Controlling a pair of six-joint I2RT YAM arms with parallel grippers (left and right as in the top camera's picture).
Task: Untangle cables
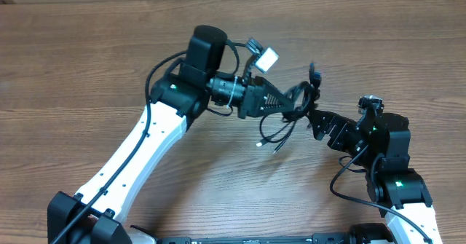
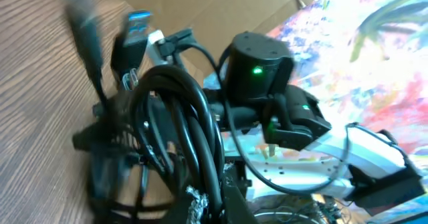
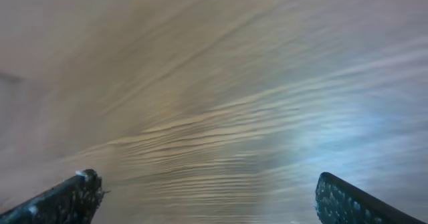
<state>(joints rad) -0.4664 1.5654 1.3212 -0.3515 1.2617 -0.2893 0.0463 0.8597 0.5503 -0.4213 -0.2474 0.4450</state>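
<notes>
The cables (image 1: pixel 285 122) are a bunch of thin black cords lifted above the wooden table at the centre, with my left gripper (image 1: pixel 295 100) shut on them. Loose strands with small plug ends dangle below it, and one plug sticks up at the right. In the left wrist view the cables (image 2: pixel 184 117) loop out of the shut left gripper (image 2: pixel 224 200), with a blue-tipped plug (image 2: pixel 137 23) above. My right gripper (image 1: pixel 314 122) sits just right of the bunch. In its own view the right gripper (image 3: pixel 207 200) is open wide, its fingers (image 3: pixel 67 198) far apart over bare wood.
The wooden table (image 1: pixel 87 62) runs all round the arms. In the left wrist view, the right arm (image 2: pixel 257 70) with a green light stands close behind the cables, with cardboard (image 2: pixel 221 10) and a colourful cloth (image 2: pixel 361 37) beyond.
</notes>
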